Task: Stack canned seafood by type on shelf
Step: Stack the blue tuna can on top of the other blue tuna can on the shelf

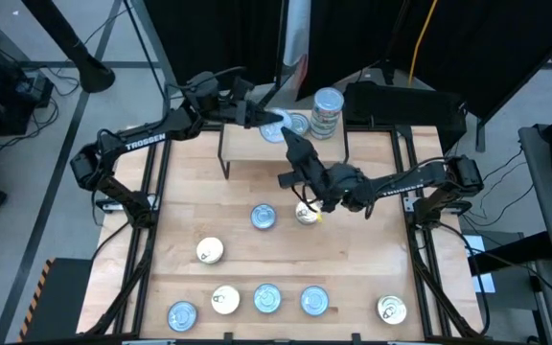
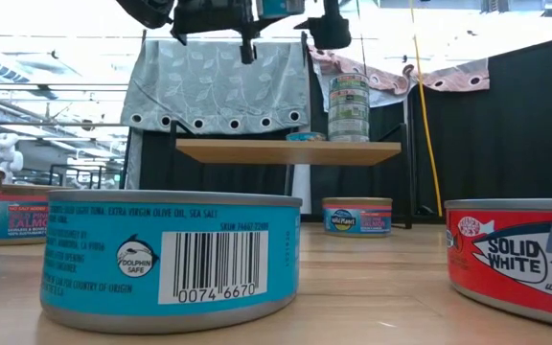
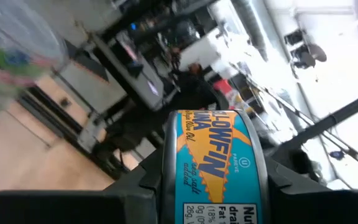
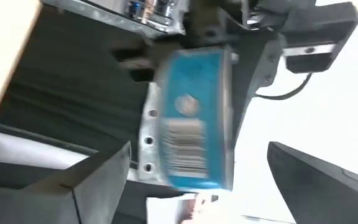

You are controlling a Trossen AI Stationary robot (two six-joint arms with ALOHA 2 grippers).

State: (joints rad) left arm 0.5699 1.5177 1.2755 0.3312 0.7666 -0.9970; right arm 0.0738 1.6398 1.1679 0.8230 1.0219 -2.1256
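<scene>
A blue-labelled tin of canned seafood [image 3: 213, 162] hangs in the air over the shelf [image 1: 257, 163], with my left gripper [image 1: 262, 117] shut on it. In the low view only the tin's bottom edge [image 2: 281, 8] shows at the top of the picture. My right gripper [image 1: 288, 141] is open just beside the tin. In its wrist view the same tin [image 4: 188, 118] sits a little beyond its spread fingers [image 4: 104, 180], untouched. On the shelf's far right stands a stack of tins [image 1: 326, 113], with a single flat tin [image 1: 297, 125] next to it. My left gripper pinches the tin between its two fingers [image 3: 135, 193], which lie on the tin's two flat faces. The printed side wall [image 3: 210, 149] faces the wrist camera. The fingers reach in level from the table's left. The tin is held level, clear of the shelf.
Several loose tins lie on the table: two in the middle [image 1: 264, 217] [image 1: 307, 213], one at left [image 1: 209, 251], and a row along the near edge [image 1: 267, 298]. A red-sided tin [image 2: 520, 264] stands at the near right. The shelf's left half is bare wood.
</scene>
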